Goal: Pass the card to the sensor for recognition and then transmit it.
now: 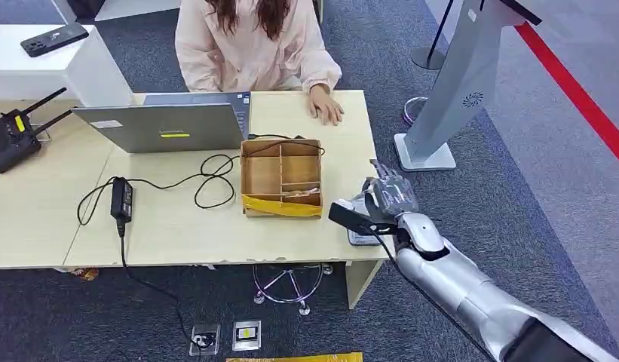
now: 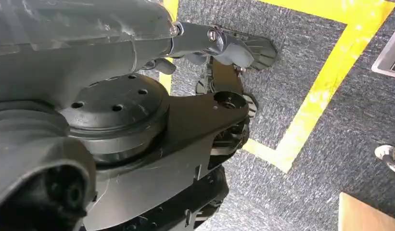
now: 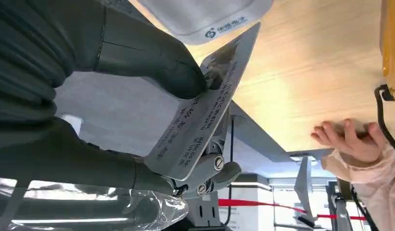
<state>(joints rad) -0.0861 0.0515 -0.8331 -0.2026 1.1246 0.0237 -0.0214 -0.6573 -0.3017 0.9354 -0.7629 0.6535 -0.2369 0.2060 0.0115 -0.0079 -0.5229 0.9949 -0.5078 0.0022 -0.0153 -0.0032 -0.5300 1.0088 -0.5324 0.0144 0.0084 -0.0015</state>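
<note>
A: Big stuff first?
B: Light wood table, person seated at far side w/ a hand flat on top. Laptop, then cardboard divider box mid-table.
A: Sensor?
B: White pad at table's near right corner.
A: Right hand?
B: Right hand pinches the card betw. thumb & fingers, card edge just beside the sensor; touching or not, can't tell.
A: Left hand?
B: Left hand hangs over grey carpet; open and empty.

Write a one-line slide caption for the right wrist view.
Right hand pinches a printed card beside the white sensor on the wooden table, a person's hand resting nearby.
</note>
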